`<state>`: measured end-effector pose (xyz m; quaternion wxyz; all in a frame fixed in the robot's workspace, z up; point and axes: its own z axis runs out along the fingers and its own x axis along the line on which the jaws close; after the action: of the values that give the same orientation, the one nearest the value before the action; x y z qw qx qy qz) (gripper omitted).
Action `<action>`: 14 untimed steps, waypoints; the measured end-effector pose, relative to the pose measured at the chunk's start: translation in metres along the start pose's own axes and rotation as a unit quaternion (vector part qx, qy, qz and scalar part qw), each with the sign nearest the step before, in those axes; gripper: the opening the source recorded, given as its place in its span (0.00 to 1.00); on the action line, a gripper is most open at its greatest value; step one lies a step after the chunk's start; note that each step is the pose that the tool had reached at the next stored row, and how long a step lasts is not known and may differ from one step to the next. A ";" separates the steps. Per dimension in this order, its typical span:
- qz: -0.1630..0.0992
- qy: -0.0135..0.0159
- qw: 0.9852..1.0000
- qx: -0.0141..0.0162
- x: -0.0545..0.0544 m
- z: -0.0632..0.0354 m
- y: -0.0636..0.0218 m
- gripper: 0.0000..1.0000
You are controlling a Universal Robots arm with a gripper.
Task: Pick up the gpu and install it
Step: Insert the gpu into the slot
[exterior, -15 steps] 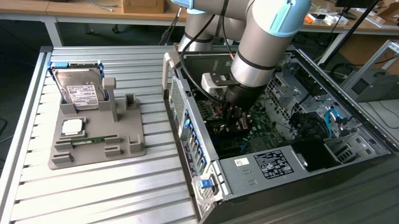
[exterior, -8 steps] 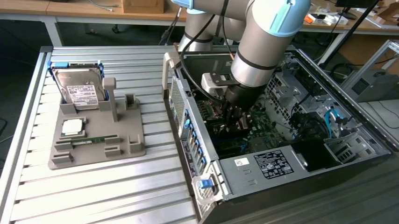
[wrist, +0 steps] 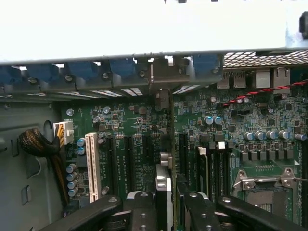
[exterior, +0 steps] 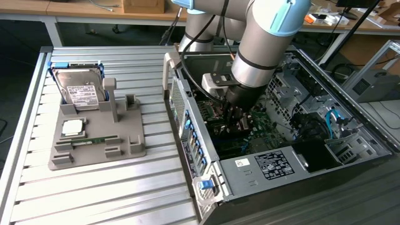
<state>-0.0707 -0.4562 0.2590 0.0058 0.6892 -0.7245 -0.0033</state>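
Observation:
The gpu (wrist: 164,144) appears edge-on as a narrow dark strip above the green motherboard (wrist: 130,125). It runs from between my fingers to its metal bracket (wrist: 161,79) at the case's rear slot openings. My gripper (wrist: 166,204) is shut on the card, with one black finger (wrist: 142,209) on each side. In the exterior view, the gripper (exterior: 237,117) is deep inside the open computer case (exterior: 262,164), low over the motherboard. Whether the card sits in a slot I cannot tell.
On the exterior view's left, a grey holder (exterior: 93,140) carries a silver hard drive (exterior: 81,91), a processor chip (exterior: 73,126) and a green memory stick (exterior: 93,139). Blue slot clips (wrist: 120,67), a white slot (wrist: 92,166), a cable bundle (wrist: 41,147) and the processor socket (wrist: 264,192) surround the card.

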 end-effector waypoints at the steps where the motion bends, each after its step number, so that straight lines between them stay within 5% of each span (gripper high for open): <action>1: 0.000 0.001 1.000 0.000 0.000 0.0000 0.0001 0.27; 5: 0.000 0.009 1.000 0.000 -0.002 -0.0001 -0.0001 0.27; 14: 0.000 0.009 1.000 0.000 -0.004 0.0002 -0.0003 0.27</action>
<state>-0.0702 -0.4519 0.2588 0.0123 0.6892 -0.7245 0.0034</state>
